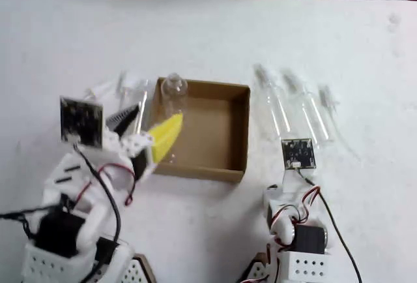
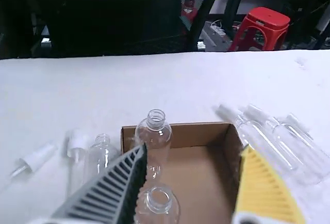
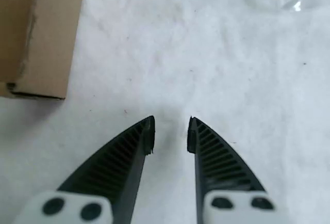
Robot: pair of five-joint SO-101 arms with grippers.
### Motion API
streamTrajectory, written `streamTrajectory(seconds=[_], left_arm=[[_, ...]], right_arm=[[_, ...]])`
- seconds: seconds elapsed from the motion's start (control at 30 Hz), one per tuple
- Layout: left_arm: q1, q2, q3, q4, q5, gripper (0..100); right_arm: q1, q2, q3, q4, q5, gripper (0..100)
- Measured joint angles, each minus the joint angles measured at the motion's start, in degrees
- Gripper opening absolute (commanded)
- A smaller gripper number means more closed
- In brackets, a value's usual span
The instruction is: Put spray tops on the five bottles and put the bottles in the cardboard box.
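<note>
— Why is the left gripper spread so wide over the cardboard box?
— Its jaws straddle an uncapped bottle, probably without clamping it. A second bottle stands beside it, also topless.
— And the right gripper?
— Slightly parted, empty, low over the table. Two capped bottles and a loose spray top lie right of the box, loose spray tops left.

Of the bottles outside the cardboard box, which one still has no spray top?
The bottle left of the cardboard box, beside the loose spray tops: its neck is open. The two bottles right of the box both wear tops.
</note>
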Motion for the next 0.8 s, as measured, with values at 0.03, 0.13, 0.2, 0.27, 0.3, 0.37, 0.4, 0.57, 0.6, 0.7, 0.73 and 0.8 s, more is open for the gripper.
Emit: streamTrajectory(seconds=[0.03, 0.13, 0.2, 0.27, 0.3, 0.37, 0.4, 0.57, 0.6, 0.7, 0.73, 0.8], left_arm=[[-1.14, 2.29, -1.41, 0.00, 0.53, 27], [-4.57, 10.55, -6.77, 0.97, 1.23, 27], [-6.77, 18.11, -11.34, 3.08, 1.23, 27], [-9.23, 24.97, -16.09, 6.07, 1.23, 27], [-10.55, 28.48, -18.99, 7.82, 1.23, 27], [-12.92, 35.34, -24.44, 11.34, 1.23, 27], [-13.89, 38.86, -26.99, 12.75, 1.23, 27], [-17.85, 55.38, -38.15, 14.86, 1.23, 27], [-17.93, 58.90, -40.18, 14.86, 1.23, 27], [-17.76, 69.63, -46.95, 14.86, 1.23, 27], [-17.76, 73.05, -49.67, 14.86, 1.23, 27], [-18.02, 80.00, -55.21, 14.86, 1.23, 27]], right_arm=[[0.00, 0.00, 0.00, 0.00, 0.00, 8.8], [0.00, 0.00, 0.00, 0.00, 0.00, 8.8], [0.00, 0.00, 0.00, 0.00, 0.00, 8.8], [0.00, 0.00, 0.00, 0.00, 0.00, 8.8], [0.00, 0.00, 0.00, 0.00, 0.00, 8.8], [0.00, 0.00, 0.00, 0.00, 0.00, 8.8], [0.00, 0.00, 0.00, 0.00, 0.00, 8.8], [0.00, 0.00, 0.00, 0.00, 0.00, 8.8], [0.00, 0.00, 0.00, 0.00, 0.00, 8.8], [0.00, 0.00, 0.00, 0.00, 0.00, 8.8], [0.00, 0.00, 0.00, 0.00, 0.00, 8.8], [0.00, 0.00, 0.00, 0.00, 0.00, 8.8]])
